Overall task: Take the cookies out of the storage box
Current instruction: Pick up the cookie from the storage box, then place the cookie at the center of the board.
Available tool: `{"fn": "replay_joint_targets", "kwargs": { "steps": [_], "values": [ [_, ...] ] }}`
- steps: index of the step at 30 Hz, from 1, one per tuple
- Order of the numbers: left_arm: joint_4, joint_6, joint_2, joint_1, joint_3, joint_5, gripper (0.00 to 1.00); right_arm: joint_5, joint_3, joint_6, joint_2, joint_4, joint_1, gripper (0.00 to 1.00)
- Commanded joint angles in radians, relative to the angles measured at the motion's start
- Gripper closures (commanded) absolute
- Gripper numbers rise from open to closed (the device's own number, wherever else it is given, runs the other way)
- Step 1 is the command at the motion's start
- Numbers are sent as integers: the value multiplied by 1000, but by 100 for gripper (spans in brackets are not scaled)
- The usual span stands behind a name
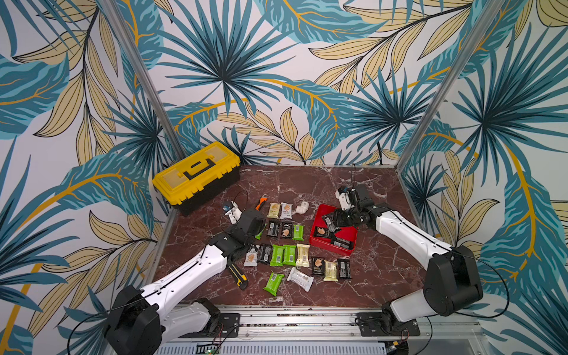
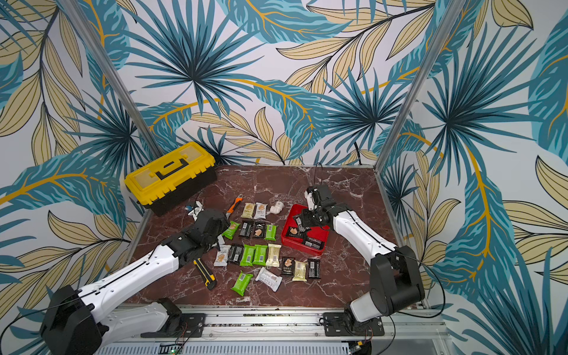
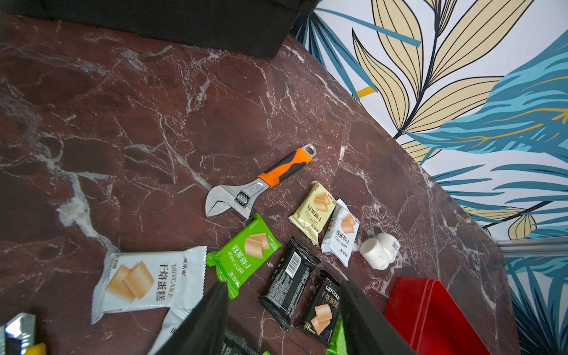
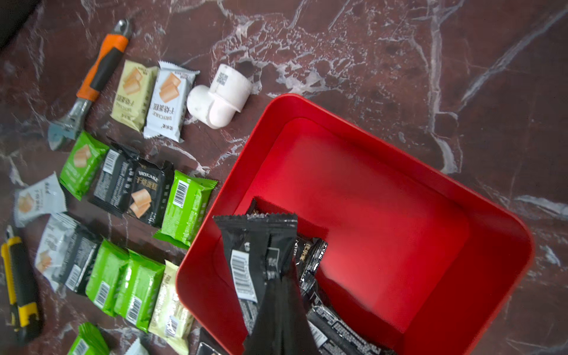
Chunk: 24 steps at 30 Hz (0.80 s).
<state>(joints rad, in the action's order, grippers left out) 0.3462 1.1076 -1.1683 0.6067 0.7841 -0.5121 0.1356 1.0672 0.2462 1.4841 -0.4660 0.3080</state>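
1. Right gripper [image 4: 278, 278] is at the far right over the storage box [image 4: 399, 215]. Its jaws are pinched tight on one end of a black packet [image 4: 246, 255] held above the box floor, barcode side showing. In both top views the fingers blend into the dark packet.
2. Left gripper [image 3: 283, 287] hangs over the packets at left-centre, jaws apart with nothing between them. The wrist hides its fingers from above, but no tip touches a wrapper.
3. Dark red marble table [image 1: 307, 184]: its near-left part is covered by the left arm.
4. Yellow-lidded toolbox [image 1: 196, 175] sits closed in the far-left corner. The left wrist view shows only its dark base, cut off by the frame.
5. Red storage box [image 1: 335, 249] lies right of centre. A few black packets are in its near half, partly hidden by the right gripper, and its far half is bare.
6. Cookies [image 1: 289, 255] lie in loose rows left of the box: green, black, cream and white. Some are tucked under the left wrist.
7. Utility knife [image 1: 238, 275] lies near-left, its far end under the left arm.
8. Wrench [image 3: 258, 184] lies beyond the rows. From above its head is hidden.
9. White pipe elbow [image 4: 219, 95] sits just beyond the box's far-left corner.
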Motion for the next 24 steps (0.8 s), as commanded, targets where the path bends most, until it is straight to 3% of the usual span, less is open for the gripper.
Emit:
{"fn": "replay_joint_targets", "kwargs": {
  "steps": [1,6,13,24],
  "values": [
    [-21,-19,-13,-8,10,20,37,-1,-48,167,-47,48,-1,100],
    [-30,-36,-21,-8,14,40,38,-67,-102,260,-115,48,-2,100],
    [-80,-105,-52,-8,35,97,41,-100,-157,246,-234,-52,-59,100],
    [-150,-305,-197,-7,162,322,39,-240,-268,319,-415,-226,-225,100]
  ]
}}
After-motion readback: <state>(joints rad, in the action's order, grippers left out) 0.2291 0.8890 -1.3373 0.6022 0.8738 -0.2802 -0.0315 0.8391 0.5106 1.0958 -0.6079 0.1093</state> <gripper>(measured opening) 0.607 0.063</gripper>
